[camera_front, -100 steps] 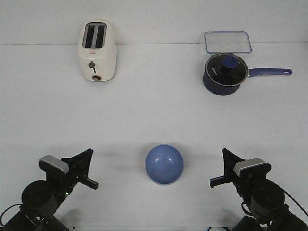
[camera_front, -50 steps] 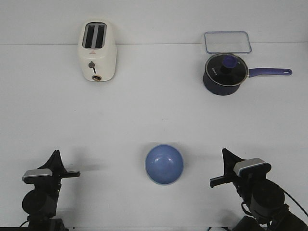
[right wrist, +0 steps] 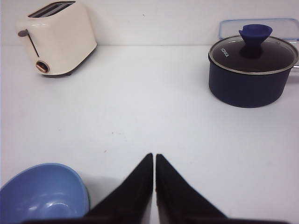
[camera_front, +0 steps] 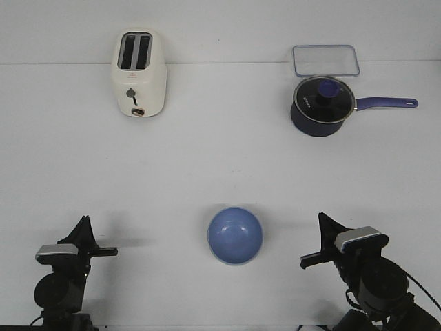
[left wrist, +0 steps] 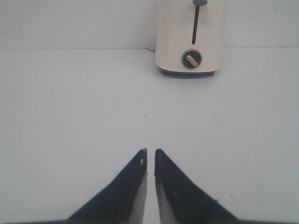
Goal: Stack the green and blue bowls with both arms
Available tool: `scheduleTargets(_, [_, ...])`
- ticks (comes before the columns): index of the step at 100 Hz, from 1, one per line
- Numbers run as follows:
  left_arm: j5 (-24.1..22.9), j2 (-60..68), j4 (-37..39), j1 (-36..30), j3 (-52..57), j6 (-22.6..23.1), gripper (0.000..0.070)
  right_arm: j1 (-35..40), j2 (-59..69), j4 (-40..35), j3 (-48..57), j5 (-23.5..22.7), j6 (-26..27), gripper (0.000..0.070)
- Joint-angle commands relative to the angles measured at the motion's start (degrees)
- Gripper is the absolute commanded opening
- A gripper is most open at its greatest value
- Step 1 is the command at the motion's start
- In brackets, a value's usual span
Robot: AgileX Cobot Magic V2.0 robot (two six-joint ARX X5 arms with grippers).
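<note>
Both tools, left (left wrist: pixel 150 154) and right (right wrist: pixel 154 158), are closed and empty. One round matte blue bowl (camera_front: pixel 235 236) sits near the desk's (camera_front: pixel 220 158) front edge. Stay closed, then draw the right arm back to rest.

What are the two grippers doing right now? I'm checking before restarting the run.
Left gripper: closed, holding nothing, pointed toward the cream toaster.
Right gripper: closed, holding nothing, beside the round matte periwinkle blue bowl.
</note>
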Motion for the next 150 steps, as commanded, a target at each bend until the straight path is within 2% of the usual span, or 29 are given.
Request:
scheduleTargets(1, [0.2, -0.1, 0.7, 0.0, -1.2, -0.1, 0.0015, 0.4, 0.0, 0.9, 0.3, 0.0, 0.1, 0.0011])
scheduleTargets(47, [0.2, -0.1, 0.6, 0.0, -1.2, -0.1, 0.0015, 0.4, 0.0, 0.9, 0.3, 0.0, 0.1, 0.0011])
scheduleTargets(53, [0.2, -0.1, 0.6, 0.0, -1.2, -0.1, 0.0015, 0.3, 0.0, 0.8, 0.3, 0.0, -0.8, 0.0011])
scheduleTargets(56, [0.2, -0.1, 0.6, 0.0, -1.2, -0.1, 0.0015, -0.3, 0.0, 0.9, 0.3, 0.2, -3.1, 0.0011])
scheduleTargets(60, [0.2, -0.1, 0.6, 0.0, -1.2, -0.1, 0.0015, -2.3, -0.4, 1.4, 0.3, 1.4, -6.6, 0.0011])
scheduleTargets(70, [0.2, -0.1, 0.6, 0.0, -1.2, -0.1, 0.0015, -11.9, -1.9, 5.6, -2.6, -0.5, -9.2, 0.0011])
scheduleTargets(86, [0.2, -0.1, 0.6, 0.0, -1.2, -0.1, 0.0015, -31.3, -10.2, 19.5, -16.6, -11.2, -13.3, 0.0011])
scheduleTargets(97, [0.2, -0.1, 0.6, 0.0, -1.2, -0.1, 0.0015, -39.6, -16.3, 24.6, -26.2, -16.1, -15.2, 0.0011])
scheduleTargets(106, [0.2, -0.1, 0.6, 0.0, -1.2, -0.1, 0.0015, -42.1, -19.8, 25.8, -31.7, -16.6, -15.5, 0.0011])
scheduleTargets(123, [0.2, -0.1, 0.6, 0.0, -1.2, -0.1, 0.0015, -42.1, -22.4, 27.0, -38.3, -16.6, -14.8, 0.0011])
scheduleTargets(150, [0.2, -0.1, 0.7, 0.0, -1.2, -0.1, 0.0015, -42.1, -22.4, 26.7, -38.2, -16.6, -14.6, 0.0011])
